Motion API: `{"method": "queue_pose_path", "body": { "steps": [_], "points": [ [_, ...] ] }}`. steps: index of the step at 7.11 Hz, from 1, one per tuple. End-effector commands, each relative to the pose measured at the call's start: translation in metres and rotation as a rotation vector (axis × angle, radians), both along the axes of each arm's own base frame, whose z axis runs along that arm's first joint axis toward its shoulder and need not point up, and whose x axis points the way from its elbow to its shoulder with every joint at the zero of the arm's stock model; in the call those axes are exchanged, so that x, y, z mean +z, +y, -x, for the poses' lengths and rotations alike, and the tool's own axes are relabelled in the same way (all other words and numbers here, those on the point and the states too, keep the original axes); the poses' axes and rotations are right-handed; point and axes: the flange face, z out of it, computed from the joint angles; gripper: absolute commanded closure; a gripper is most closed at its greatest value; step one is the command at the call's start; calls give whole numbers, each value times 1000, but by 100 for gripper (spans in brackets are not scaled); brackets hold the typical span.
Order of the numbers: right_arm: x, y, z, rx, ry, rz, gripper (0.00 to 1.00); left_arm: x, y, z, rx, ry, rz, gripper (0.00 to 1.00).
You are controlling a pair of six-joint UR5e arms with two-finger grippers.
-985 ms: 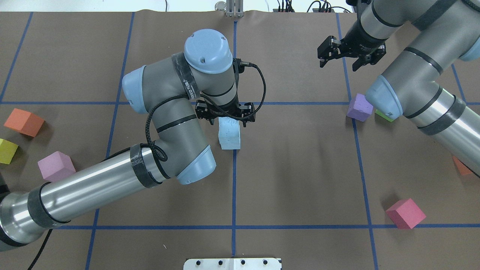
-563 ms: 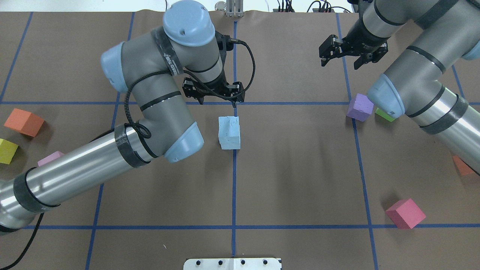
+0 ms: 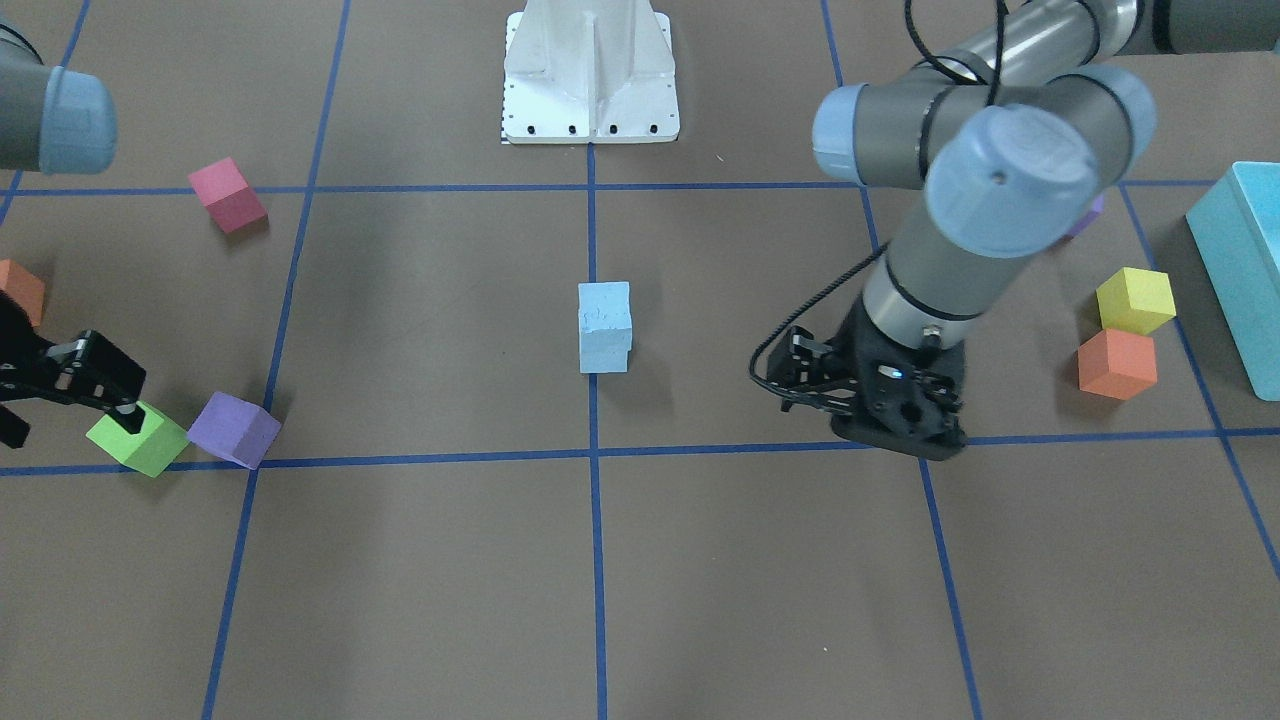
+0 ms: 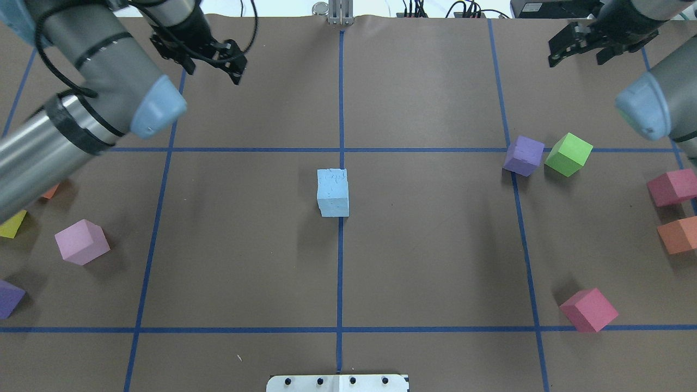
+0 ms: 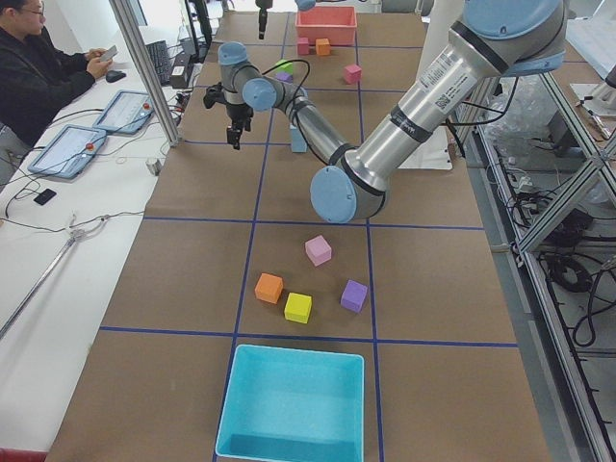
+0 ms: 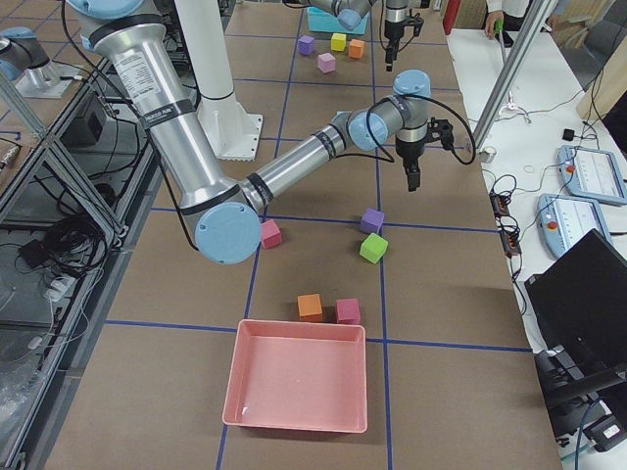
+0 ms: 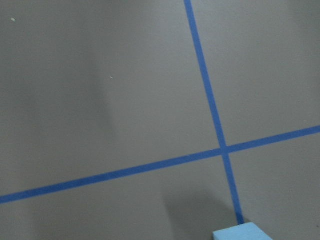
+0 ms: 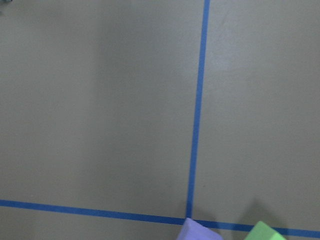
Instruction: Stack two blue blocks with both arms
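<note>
Two pale sky-blue blocks (image 4: 332, 193) stand as one stack, one on top of the other, at the table's centre on the blue tape line. The stack also shows in the front view (image 3: 605, 327), and its corner shows at the bottom edge of the left wrist view (image 7: 240, 233). My left gripper (image 4: 213, 75) is open and empty at the back of the table, left of centre, well away from the stack. My right gripper (image 4: 575, 61) is open and empty at the far right.
A purple cube (image 4: 524, 155) and a green cube (image 4: 568, 154) lie right of centre. Red (image 4: 589, 310), (image 4: 672, 187) and orange (image 4: 678, 234) cubes lie further right. Pink (image 4: 81, 241), yellow (image 4: 11, 223) and purple (image 4: 10, 298) cubes lie left. A teal tray (image 3: 1240, 270) stands at the left end.
My left gripper let go of the top blue block, rose and swung away to the back left. My right arm pulled back to the far right, uncovering the green cube.
</note>
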Motion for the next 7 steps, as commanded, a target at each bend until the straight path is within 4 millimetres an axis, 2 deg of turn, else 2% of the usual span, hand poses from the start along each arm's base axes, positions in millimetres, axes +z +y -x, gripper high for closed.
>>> {"method": "queue_pose_path", "body": {
  "steps": [1, 2, 3, 4, 5, 6, 7],
  "points": [
    [53, 5, -89, 37, 19, 13, 0, 85, -33, 145, 24, -22, -67, 0],
    [86, 15, -125, 8, 32, 4, 0, 126, -37, 206, 22, -56, -99, 0],
    [114, 21, -145, -14, 55, 11, 0, 180, -23, 255, 27, -86, -94, 0],
    [147, 37, -157, -1, 65, 64, 0, 226, -8, 293, 38, -112, -87, 0],
    [163, 49, -169, 13, 60, 93, 0, 255, 2, 325, 27, -124, -72, 0],
    [172, 54, -173, 18, 56, 112, 0, 290, 19, 343, 18, -101, -20, 0],
    [174, 63, -175, -35, 32, 76, 0, 301, 28, 344, 25, -44, 8, 0]
  ]
}}
